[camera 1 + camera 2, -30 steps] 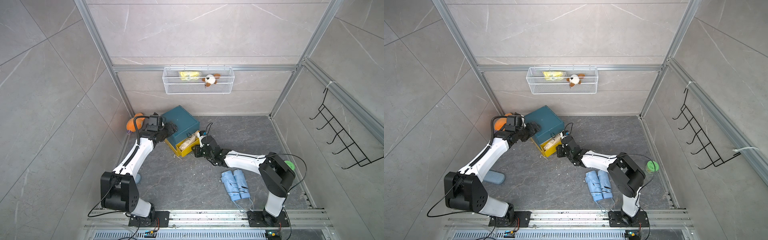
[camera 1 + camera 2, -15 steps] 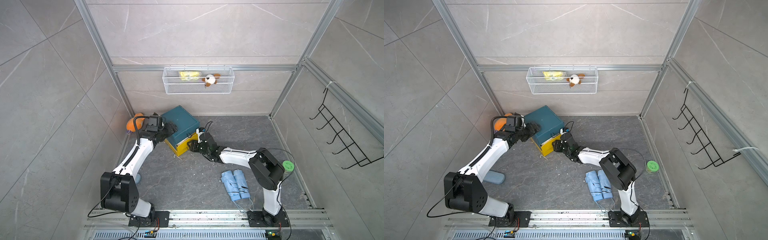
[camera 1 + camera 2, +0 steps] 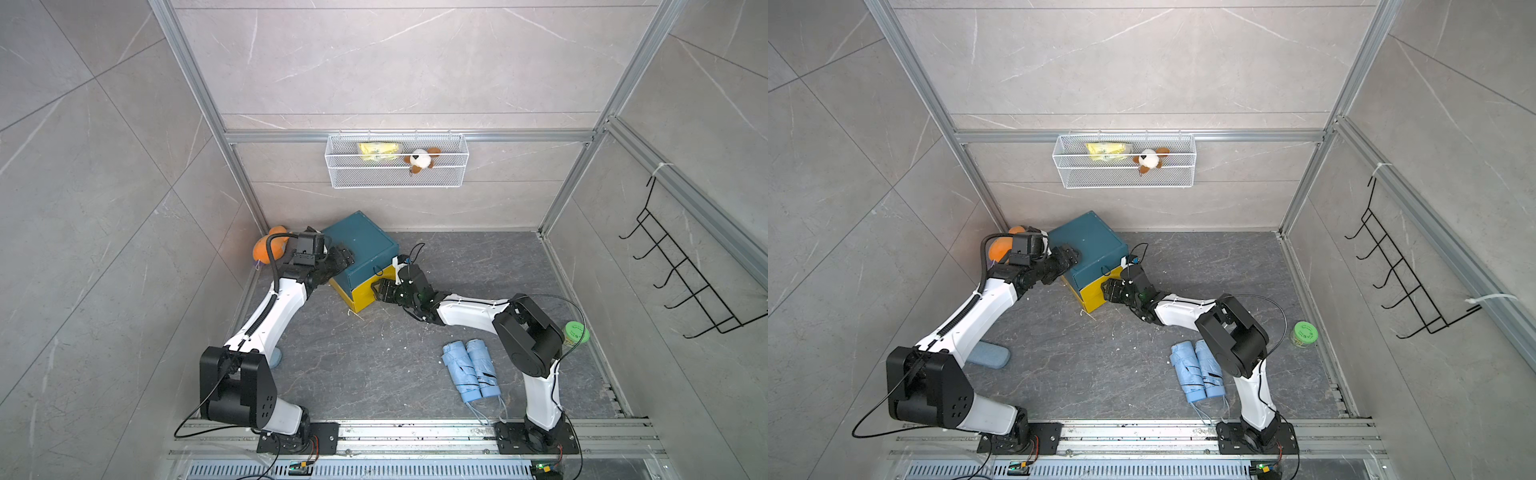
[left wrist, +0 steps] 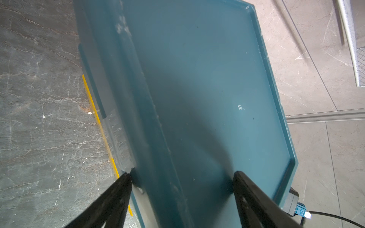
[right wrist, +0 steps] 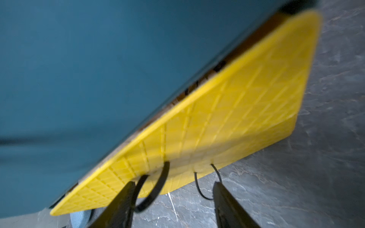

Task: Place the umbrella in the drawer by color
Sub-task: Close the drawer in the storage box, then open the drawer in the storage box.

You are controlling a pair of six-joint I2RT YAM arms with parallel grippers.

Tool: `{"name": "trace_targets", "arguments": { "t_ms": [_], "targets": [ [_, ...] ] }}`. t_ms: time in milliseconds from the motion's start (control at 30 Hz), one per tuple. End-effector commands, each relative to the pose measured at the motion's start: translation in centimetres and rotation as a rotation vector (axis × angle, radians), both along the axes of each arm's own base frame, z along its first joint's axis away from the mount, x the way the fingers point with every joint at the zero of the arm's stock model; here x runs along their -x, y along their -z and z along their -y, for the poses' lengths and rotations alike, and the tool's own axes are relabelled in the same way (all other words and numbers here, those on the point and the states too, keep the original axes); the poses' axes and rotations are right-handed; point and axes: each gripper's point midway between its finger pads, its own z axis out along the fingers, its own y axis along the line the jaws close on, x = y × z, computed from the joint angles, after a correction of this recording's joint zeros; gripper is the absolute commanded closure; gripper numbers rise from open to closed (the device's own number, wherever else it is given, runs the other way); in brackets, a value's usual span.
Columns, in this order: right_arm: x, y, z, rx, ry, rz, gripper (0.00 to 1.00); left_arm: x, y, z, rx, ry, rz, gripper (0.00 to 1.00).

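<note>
Against the teal cabinet (image 3: 359, 245), the yellow drawer (image 5: 237, 110) is now pushed in, and my right fingers (image 5: 122, 201) have opened off its loop handle (image 5: 156, 189); left fingers (image 4: 110, 199) brace the top, spread wide. 2 blue umbrellas (image 3: 471, 370) wait on the worktop (image 3: 374, 353).

Top views: high above the drawer box (image 3: 360, 243), looking down, far (both share the whole scene).
Left wrist: close over the box's teal top.
Right wrist: close, facing its yellow drawer (image 5: 227, 126).

You have bare surface (image 3: 365, 357) in front of the drawer cabinet (image 3: 360, 243), which blocks the back, and the blue umbrellas (image 3: 471, 371) obstruct it beside the right arm (image 3: 473, 309).
</note>
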Motion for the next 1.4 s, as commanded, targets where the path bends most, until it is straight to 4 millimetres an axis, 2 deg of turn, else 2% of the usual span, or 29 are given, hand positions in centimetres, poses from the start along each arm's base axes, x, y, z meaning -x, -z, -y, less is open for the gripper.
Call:
{"name": "trace_targets", "arguments": {
  "t_ms": [0,167,300,500,667,833,1033,1367],
  "targets": [
    [1.1,-3.2,1.6,-0.003,-0.005,0.060,0.31,2.4,2.6,-0.6,-0.047,0.007,-0.116,0.17],
    [3.9,-4.6,4.2,0.075,-0.043,0.077,0.22,2.8,0.0,-0.9,-0.047,0.000,-0.062,0.16],
    [5.7,-5.2,6.0,0.143,-0.073,0.073,0.18,3.3,-2.1,-0.9,-0.053,0.003,-0.017,0.15],
    [6.7,-4.7,6.9,0.236,-0.116,0.049,0.18,3.9,-3.4,-0.5,-0.056,0.030,0.009,0.15],
    [6.0,-2.9,5.7,0.206,-0.122,0.020,0.18,3.6,-2.9,-0.3,-0.059,0.038,-0.005,0.15],
    [4.3,-0.7,3.3,0.136,-0.130,-0.011,0.21,3.1,-2.5,0.0,-0.055,0.049,-0.012,0.15],
    [2.1,1.8,1.4,0.081,-0.119,-0.045,0.25,2.8,-1.3,0.1,-0.063,0.053,-0.036,0.15],
    [-0.4,4.1,-0.1,-0.045,-0.093,-0.085,0.35,2.6,0.2,0.0,-0.077,0.049,-0.065,0.15]
  ]
}}
